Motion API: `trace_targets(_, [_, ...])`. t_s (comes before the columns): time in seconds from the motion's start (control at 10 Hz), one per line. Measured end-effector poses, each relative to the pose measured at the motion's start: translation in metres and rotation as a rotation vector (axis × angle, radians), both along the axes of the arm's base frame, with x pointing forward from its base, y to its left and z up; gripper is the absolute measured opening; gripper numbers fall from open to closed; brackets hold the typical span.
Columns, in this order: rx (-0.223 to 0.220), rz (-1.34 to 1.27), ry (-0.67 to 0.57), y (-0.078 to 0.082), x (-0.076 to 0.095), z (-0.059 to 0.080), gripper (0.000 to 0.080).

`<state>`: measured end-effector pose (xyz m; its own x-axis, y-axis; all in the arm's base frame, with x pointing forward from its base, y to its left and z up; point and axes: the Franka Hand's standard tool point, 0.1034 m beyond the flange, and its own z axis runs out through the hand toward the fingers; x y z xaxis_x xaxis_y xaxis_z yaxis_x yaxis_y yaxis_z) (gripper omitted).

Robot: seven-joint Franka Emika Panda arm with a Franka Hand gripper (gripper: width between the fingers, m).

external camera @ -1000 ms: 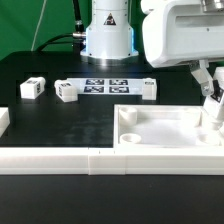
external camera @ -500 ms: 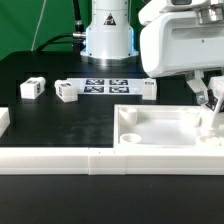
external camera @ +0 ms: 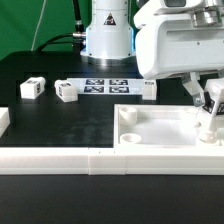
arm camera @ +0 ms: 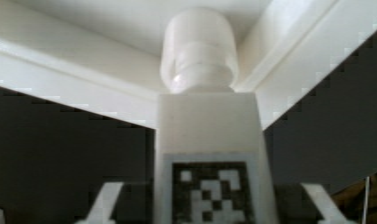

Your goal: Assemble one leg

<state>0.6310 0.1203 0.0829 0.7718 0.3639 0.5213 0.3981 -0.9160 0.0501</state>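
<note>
Green backdrop and a black desk [external camera: 60,125] fill the exterior view, with a white rail [external camera: 60,160] along the front and the marker board [external camera: 105,86] farther back, between loose pegs [external camera: 66,92]. At that view's right, the hand [external camera: 208,112] is lowered over the near corner of the tray part [external camera: 160,125], and the leg [external camera: 207,127] is seen just beneath it. In the wrist view, the leg [arm camera: 206,130] is clamped between the fingers [arm camera: 105,200], tag facing the camera, its rounded pin aimed into the tray's corner. The piece is judged light, stiff and smooth, so somewhat slippery. It is best held on the flat sides of the square body, with the pin left free.
</note>
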Motion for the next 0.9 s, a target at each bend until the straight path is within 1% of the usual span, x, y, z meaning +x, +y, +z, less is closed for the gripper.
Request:
trace_targets(0.1, [0.003, -0.002, -0.009, 0.000, 0.000, -0.001, 0.0290])
trace_targets(0.2, [0.003, -0.002, -0.004, 0.000, -0.002, -0.007, 0.0290])
trace_targets(0.4, [0.007, -0.004, -0.014, 0.001, -0.004, -0.012, 0.0290])
trace_targets(0.5, [0.012, -0.007, -0.026, 0.001, -0.005, -0.018, 0.0290])
trace_targets(0.8, [0.023, -0.023, -0.079, -0.006, -0.003, -0.019, 0.0290])
trace_targets(0.9, [0.022, -0.025, -0.073, -0.007, -0.003, -0.019, 0.0290])
